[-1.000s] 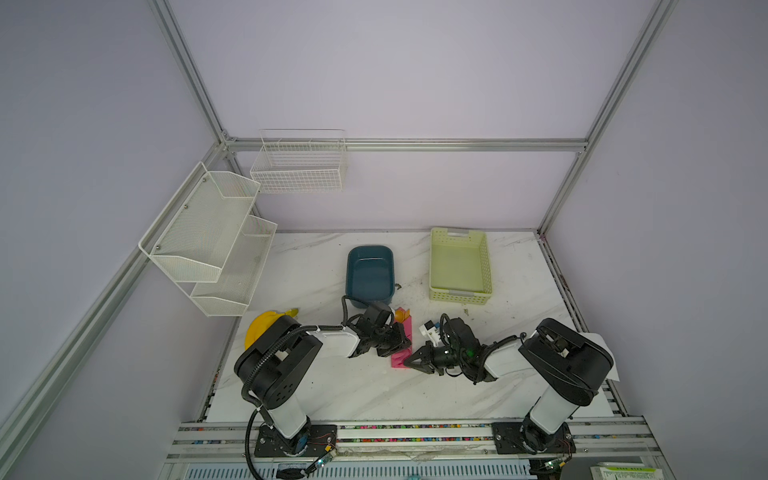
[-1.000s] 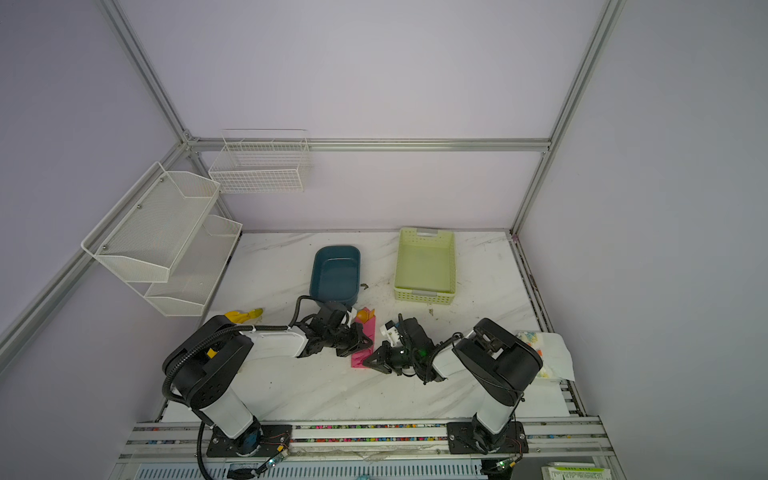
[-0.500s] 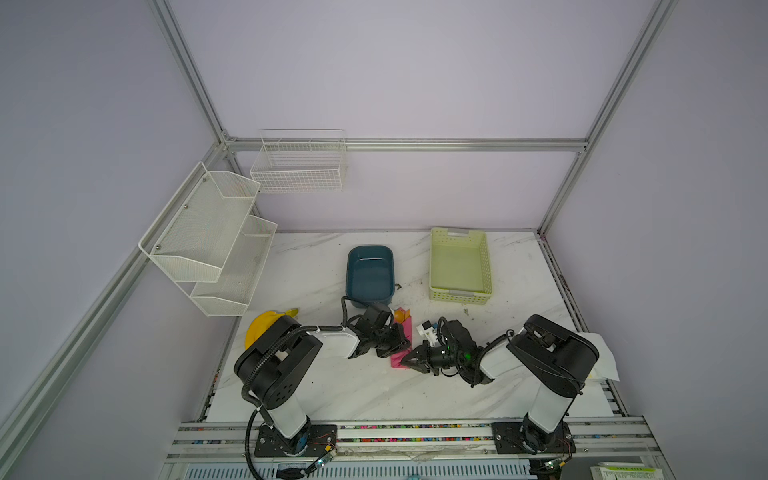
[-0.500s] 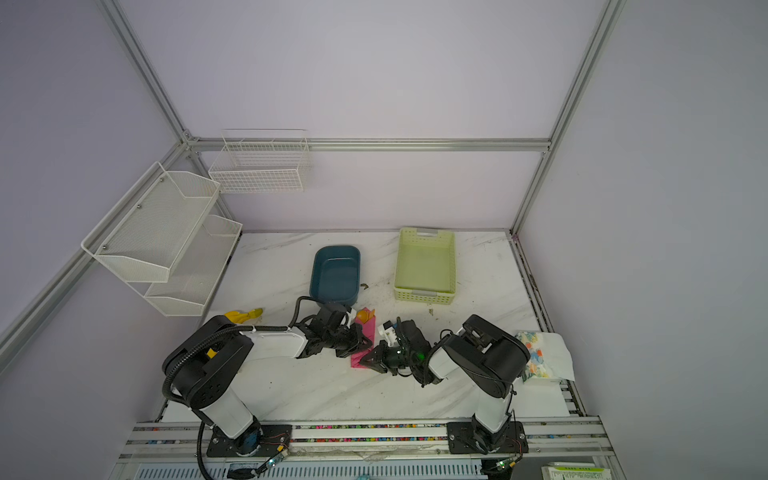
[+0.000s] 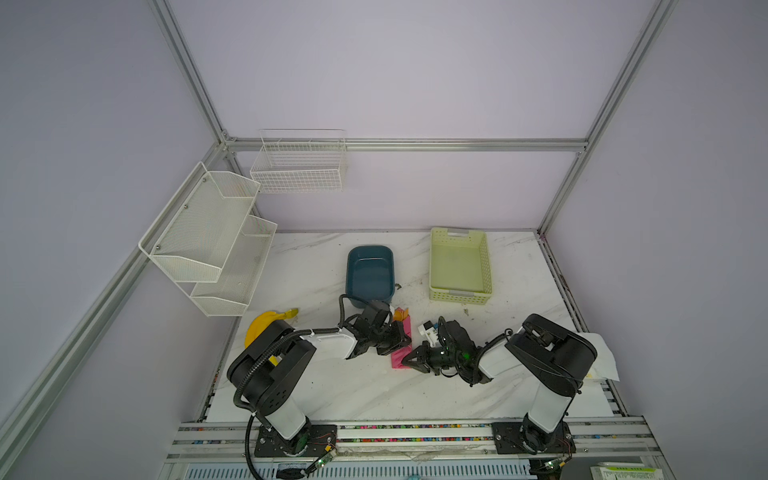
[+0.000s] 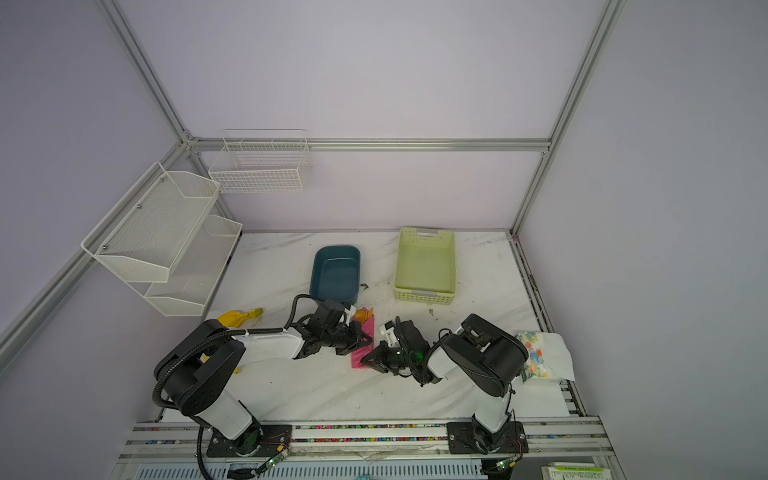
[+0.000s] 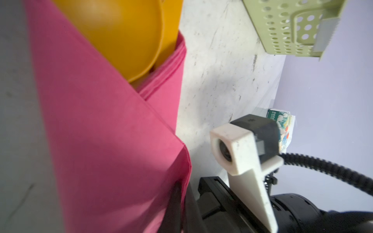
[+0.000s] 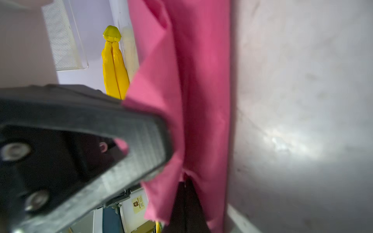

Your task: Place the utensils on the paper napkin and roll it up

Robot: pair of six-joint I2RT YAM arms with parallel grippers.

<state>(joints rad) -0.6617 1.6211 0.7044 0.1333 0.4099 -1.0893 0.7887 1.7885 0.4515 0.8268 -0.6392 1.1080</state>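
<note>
The pink paper napkin (image 5: pixel 406 329) (image 6: pixel 368 332) lies folded over into a narrow strip on the marble table, between my two grippers. Orange utensils (image 5: pixel 400 314) (image 6: pixel 364 316) poke out of its far end; in the left wrist view a spoon bowl (image 7: pixel 121 30) shows inside the fold of the paper napkin (image 7: pixel 101 141). My left gripper (image 5: pixel 404 340) (image 7: pixel 179 203) is shut on the strip's edge near its middle. At the near end my right gripper (image 5: pixel 406 362) (image 8: pixel 185 205) is shut on the paper napkin (image 8: pixel 201 80). The rest of the utensils is hidden.
A blue tub (image 5: pixel 370 274) stands just behind the left gripper and a green perforated basket (image 5: pixel 459 266) at the back right. A yellow banana (image 5: pixel 270 322) lies at the left edge, a patterned tissue packet (image 6: pixel 536 357) at the right edge. White wire shelves (image 5: pixel 208 241) hang on the left wall.
The right arm's elbow has shifted slightly to the left. Both grippers have stayed shut on the napkin strip, which has barely moved.
</note>
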